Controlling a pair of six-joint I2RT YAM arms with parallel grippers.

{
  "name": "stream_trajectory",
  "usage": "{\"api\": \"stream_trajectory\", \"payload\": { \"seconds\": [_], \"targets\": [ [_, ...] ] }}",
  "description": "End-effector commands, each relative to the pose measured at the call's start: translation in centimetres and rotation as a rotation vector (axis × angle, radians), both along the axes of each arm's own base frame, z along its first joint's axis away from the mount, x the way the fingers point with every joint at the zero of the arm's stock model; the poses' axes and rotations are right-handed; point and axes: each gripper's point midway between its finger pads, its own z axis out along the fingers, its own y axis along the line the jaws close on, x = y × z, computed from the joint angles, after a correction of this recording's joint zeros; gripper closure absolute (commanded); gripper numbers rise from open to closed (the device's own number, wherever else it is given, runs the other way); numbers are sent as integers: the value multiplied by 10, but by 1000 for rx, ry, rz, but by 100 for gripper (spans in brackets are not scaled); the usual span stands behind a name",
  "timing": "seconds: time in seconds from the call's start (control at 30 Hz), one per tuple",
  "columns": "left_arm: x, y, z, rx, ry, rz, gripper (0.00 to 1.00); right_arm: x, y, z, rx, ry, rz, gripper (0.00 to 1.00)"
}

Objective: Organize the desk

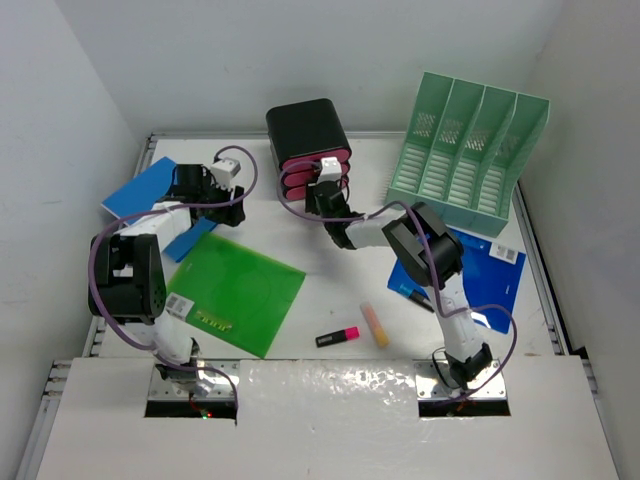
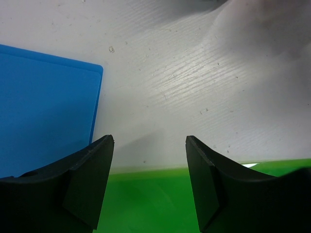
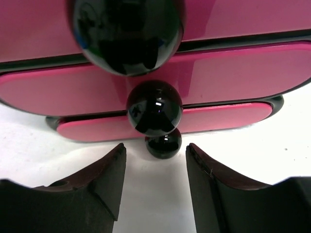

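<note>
Aims empty, half-open right jaws at drawer knob (image 3: 163, 144), likely for pulling. Parks empty, parted left jaws over green folder (image 2: 146, 204).

Two highlighters (image 1: 338, 336), three drawers (image 1: 315, 170)

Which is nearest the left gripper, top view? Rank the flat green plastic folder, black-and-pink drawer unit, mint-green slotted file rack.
1. green folder, right beside the left gripper
2. black-and-pink drawer unit, back centre
3. mint-green file rack, far right
</note>
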Motion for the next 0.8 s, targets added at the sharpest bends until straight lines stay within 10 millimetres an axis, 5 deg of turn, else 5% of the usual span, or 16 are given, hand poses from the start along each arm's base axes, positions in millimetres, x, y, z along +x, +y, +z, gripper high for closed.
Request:
{"api": "stream_trajectory", "payload": {
  "seconds": [0.0,0.37,0.5,0.67,0.77],
  "targets": [
    [14,1,15,-6,-54,-14,41,21,1,26,36,-71,-54,49],
    [15,2,13,-3,-48,-13,41,32,-6,3,12,-28,-73,58],
    [16,2,16,-2,-54,-12,41,31,-11,2,21,-24,-85,69],
    [15,3,14,0,-50,-10,41,25,-7,6,25,-24,-44,100],
    [14,2,13,1,-44,-13,41,4,-5,-8,34,21,13,100]
  ]
}}
